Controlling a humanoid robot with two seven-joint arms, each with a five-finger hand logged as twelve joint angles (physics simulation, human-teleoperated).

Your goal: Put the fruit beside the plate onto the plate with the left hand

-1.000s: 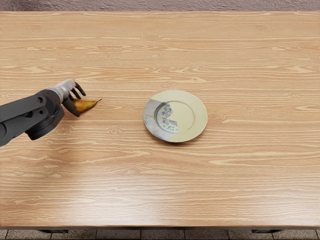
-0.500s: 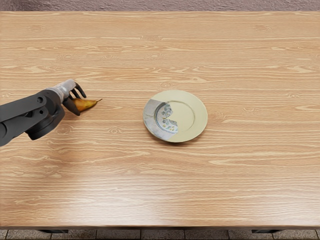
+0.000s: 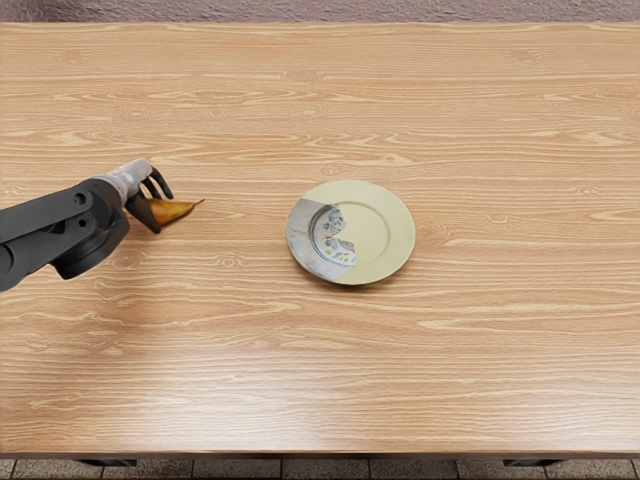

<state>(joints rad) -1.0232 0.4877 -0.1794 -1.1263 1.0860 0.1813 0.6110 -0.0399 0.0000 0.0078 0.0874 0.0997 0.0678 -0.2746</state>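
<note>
A small yellow-brown fruit (image 3: 177,210) with a pointed tip lies at the left of the wooden table, well to the left of the plate. My left hand (image 3: 150,199) comes in from the left edge, its dark fingers (image 3: 160,183) curled over the fruit's left end, which they hide. The pointed end sticks out to the right of the hand. The round pale-yellow plate (image 3: 392,228) sits near the middle of the table, with a grey patterned patch on its left part. It holds nothing. The right arm is out of view.
The wooden table (image 3: 320,380) fills the whole view, with its front edge near the bottom and its far edge at the top. Bare wood lies between the fruit and the plate.
The left hand and the fruit in it have stayed in the same place in the picture. The plate has not moved.
</note>
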